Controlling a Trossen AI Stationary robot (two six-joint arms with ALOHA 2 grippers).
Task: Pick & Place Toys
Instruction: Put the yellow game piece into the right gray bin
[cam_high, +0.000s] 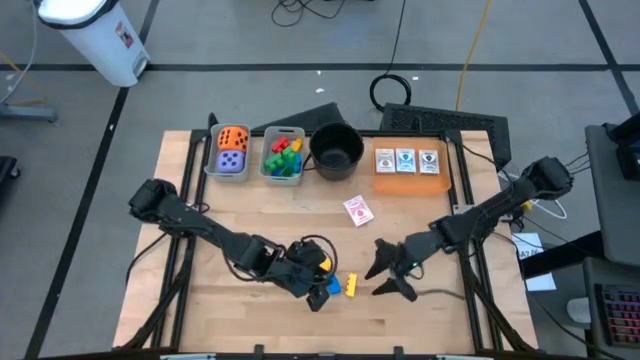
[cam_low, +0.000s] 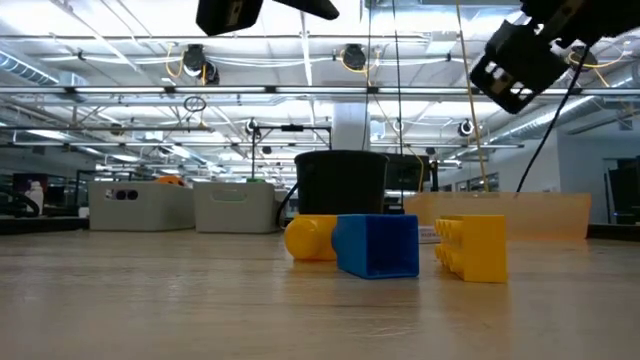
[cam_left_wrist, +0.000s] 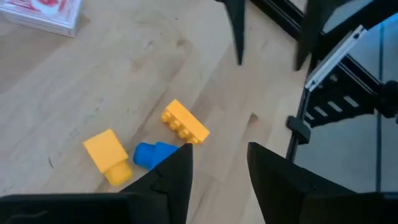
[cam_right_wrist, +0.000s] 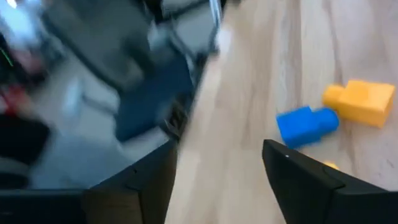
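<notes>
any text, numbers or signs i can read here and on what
No words can be read in any view.
Orange die: black pips, no numerals.
Purple die: dark pips, no numerals.
Three cards on the orange tray: pictures and print too small to read.
Red-and-white card: red design, print too small.
White bin: red label, too small to read.

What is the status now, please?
Left gripper open above the loose blocks. Right gripper open, holding nothing. Blue block and yellow block lie free. Nothing blocks them.
</notes>
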